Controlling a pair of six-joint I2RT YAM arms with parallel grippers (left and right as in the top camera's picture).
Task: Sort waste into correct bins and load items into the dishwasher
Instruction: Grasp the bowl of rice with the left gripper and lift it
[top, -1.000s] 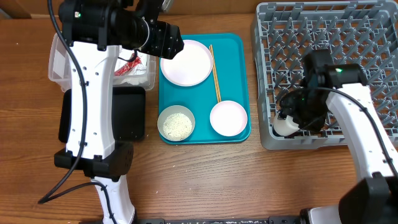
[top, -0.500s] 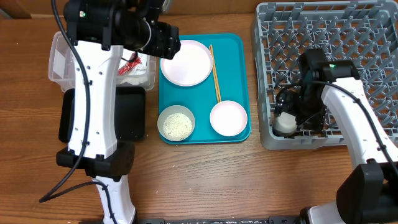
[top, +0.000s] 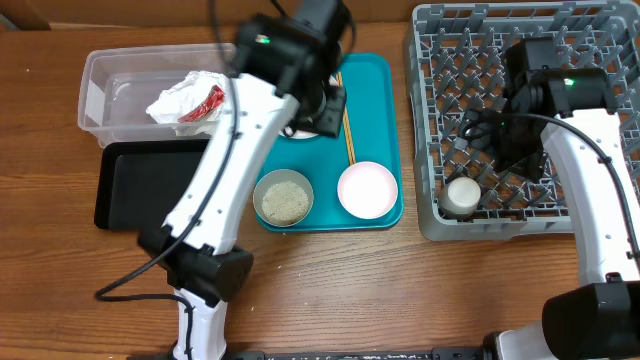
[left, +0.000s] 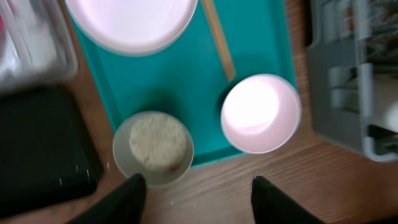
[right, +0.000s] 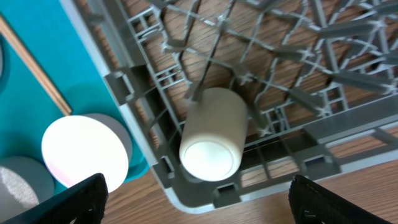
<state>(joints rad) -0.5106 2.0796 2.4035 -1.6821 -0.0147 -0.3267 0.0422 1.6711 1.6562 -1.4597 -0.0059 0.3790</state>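
Note:
My left gripper (left: 202, 202) is open and empty, above the teal tray (top: 375, 80) near the white plate (left: 134, 22). In its view are the chopsticks (left: 217, 40), an empty white bowl (left: 260, 113) and a bowl of rice (left: 153, 148). The clear tub (top: 110, 120) holds the crumpled napkin (top: 175, 100) and the red wrapper (top: 205, 103). The black tray (top: 150, 185) lies in front of the tub. My right gripper (right: 211, 205) is open above the white cup (right: 214, 134), which lies in the front left corner of the grey dish rack (top: 560, 60).
The left arm (top: 240, 130) crosses over the plate and the tub's right end in the overhead view. Bare wooden table (top: 400, 290) lies in front of the tray and the rack.
My left arm has swung from over the tub to over the teal tray. My right gripper has pulled up and back from the cup, which stays in the rack.

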